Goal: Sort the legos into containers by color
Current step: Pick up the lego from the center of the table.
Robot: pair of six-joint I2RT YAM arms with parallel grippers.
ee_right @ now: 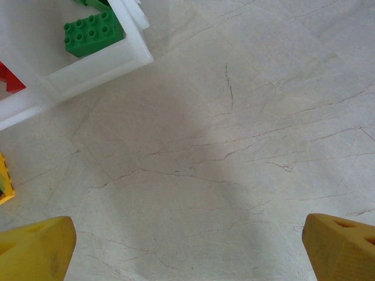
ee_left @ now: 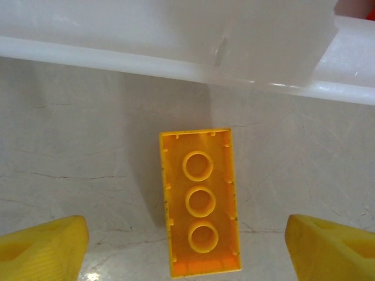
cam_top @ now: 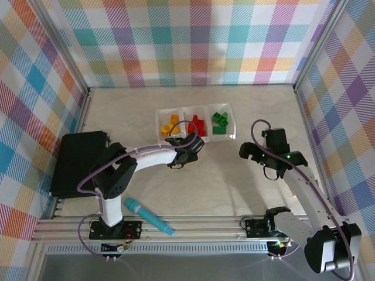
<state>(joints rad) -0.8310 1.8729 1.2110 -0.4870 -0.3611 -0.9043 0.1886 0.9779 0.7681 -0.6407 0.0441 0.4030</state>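
Note:
A yellow lego (ee_left: 201,202) lies hollow side up on the table, just in front of the containers' white wall (ee_left: 176,58). My left gripper (ee_left: 187,252) hovers over it, open, with its fingers (ee_left: 44,249) well clear on both sides. In the top view the left gripper (cam_top: 186,149) sits at the near edge of the clear tray (cam_top: 196,108), which holds yellow legos (cam_top: 170,123), red legos (cam_top: 198,124) and green legos (cam_top: 220,123) in separate compartments. My right gripper (cam_top: 251,143) is open over bare table (ee_right: 187,252), near the tray corner (ee_right: 99,67) that holds a green lego (ee_right: 94,33).
A large black box (cam_top: 79,161) stands at the left. A teal pen-like cylinder (cam_top: 147,216) lies near the front rail. Checkered walls close in the table on three sides. Open tabletop lies between the two grippers.

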